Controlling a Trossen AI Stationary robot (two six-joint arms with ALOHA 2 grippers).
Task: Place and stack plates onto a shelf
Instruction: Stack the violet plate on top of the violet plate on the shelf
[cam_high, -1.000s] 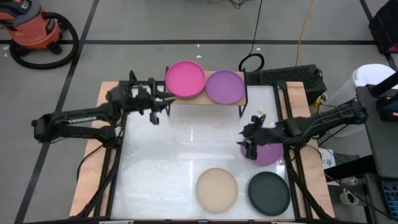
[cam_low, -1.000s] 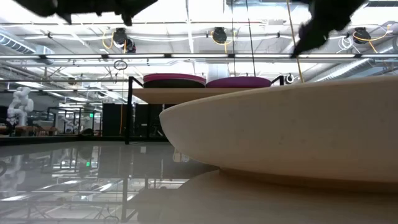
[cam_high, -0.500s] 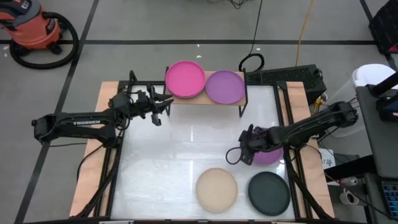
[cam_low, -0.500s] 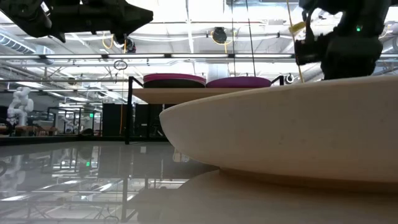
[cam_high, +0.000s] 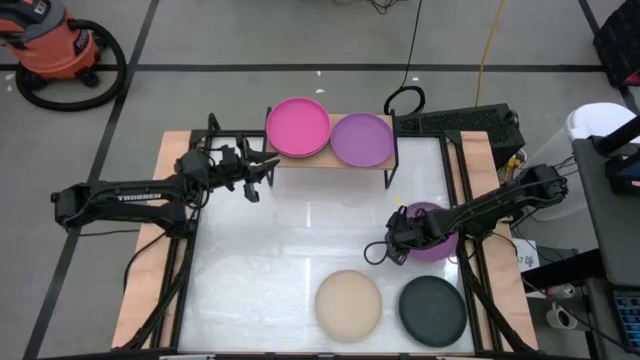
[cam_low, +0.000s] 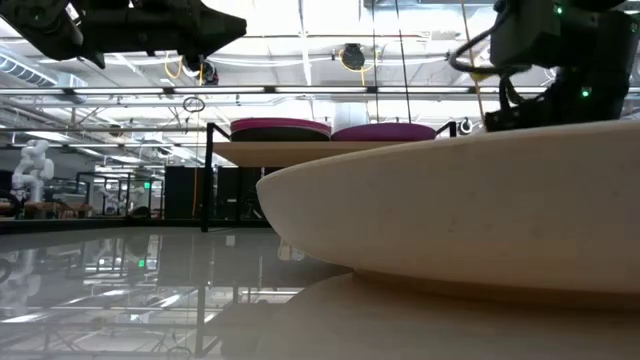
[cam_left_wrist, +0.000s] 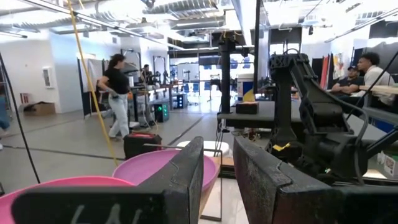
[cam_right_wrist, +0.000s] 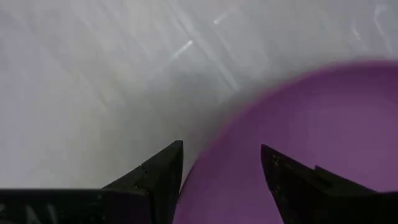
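The right gripper (cam_high: 398, 243) is low over the tabletop (cam_high: 300, 250), its fingers (cam_right_wrist: 158, 171) spread astride the rim of a purple plate (cam_high: 435, 232), seemingly not yet clamped. The left gripper (cam_high: 262, 170) hangs beside the shelf (cam_high: 330, 160), fingers slightly apart, empty. Pink (cam_high: 297, 127) and purple (cam_high: 362, 139) plates sit on the shelf; beige (cam_high: 349, 304) and grey (cam_high: 433, 310) lie near the front edge.

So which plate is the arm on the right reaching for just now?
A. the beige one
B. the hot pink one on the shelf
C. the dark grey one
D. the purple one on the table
D: the right gripper is down at the edge of the purple plate on the table, and its wrist view shows open fingers straddling that plate's rim.
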